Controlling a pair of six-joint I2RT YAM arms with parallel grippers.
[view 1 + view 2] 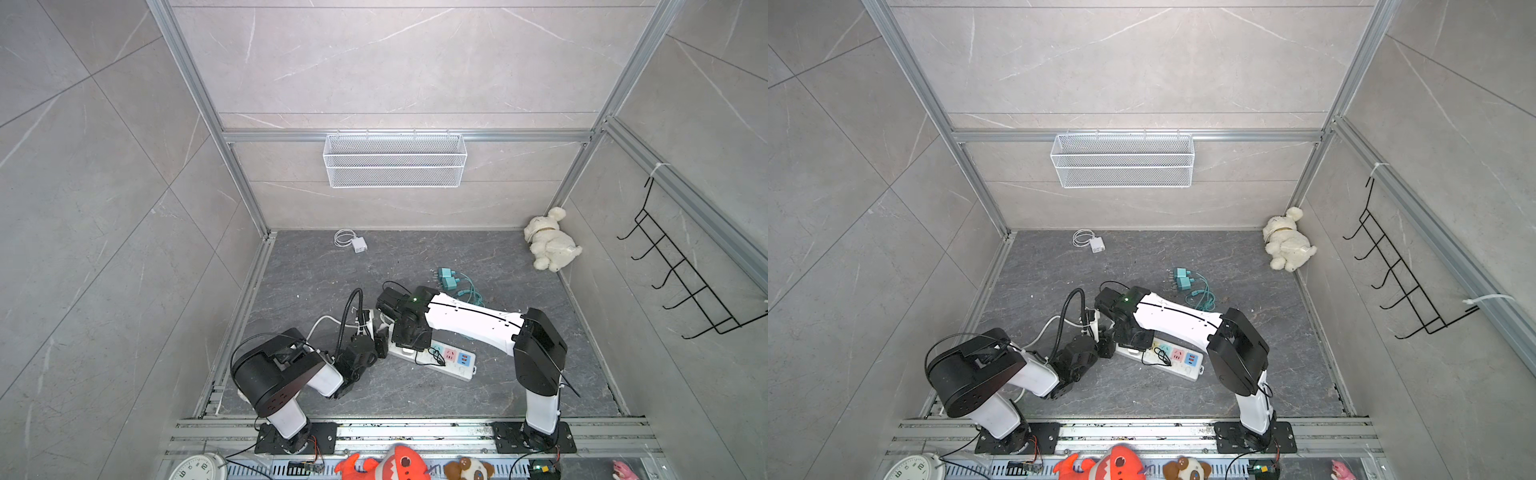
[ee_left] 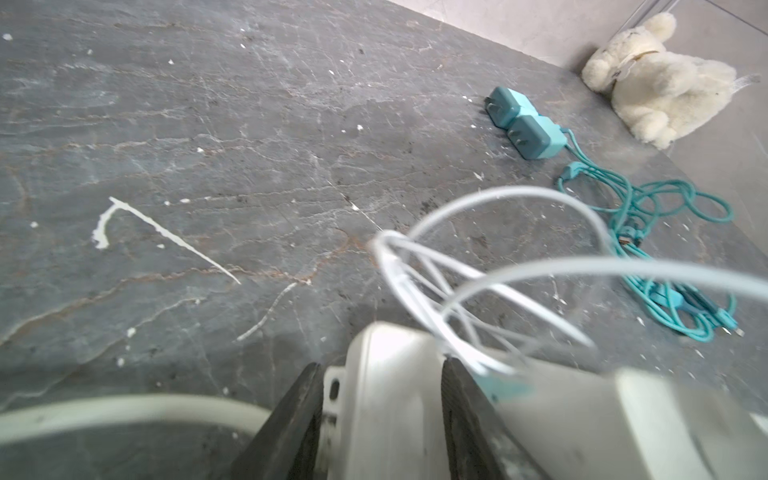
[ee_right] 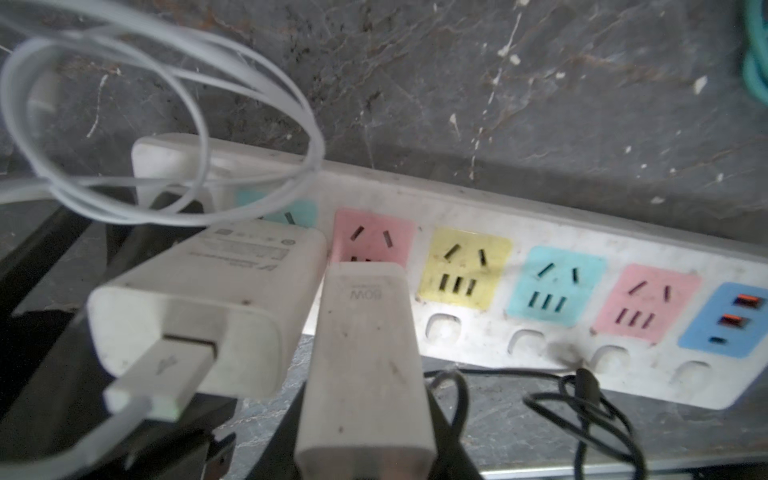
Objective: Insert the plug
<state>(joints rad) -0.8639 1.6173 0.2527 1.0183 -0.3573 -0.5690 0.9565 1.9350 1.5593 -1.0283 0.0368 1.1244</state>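
As seen from the right wrist, pinched the boxy, matte white plug (image 3: pixel 361 332) narrowly between the dark fingers (image 3: pixel 449 440) of the right gripper (image 3: pixel 365 415), nose at the pink socket (image 3: pixel 374 237) of the power strip (image 3: pixel 540 228); could not tell how deep. Clamped the strip's rounded cord end with the left gripper (image 2: pixel 380 365), black pads (image 2: pixel 291 424) touching both sides. Lay toward 6 o'clock on the veined grey floor (image 1: pixel 395 395): scuffed smooth plastic, pastel square sockets.
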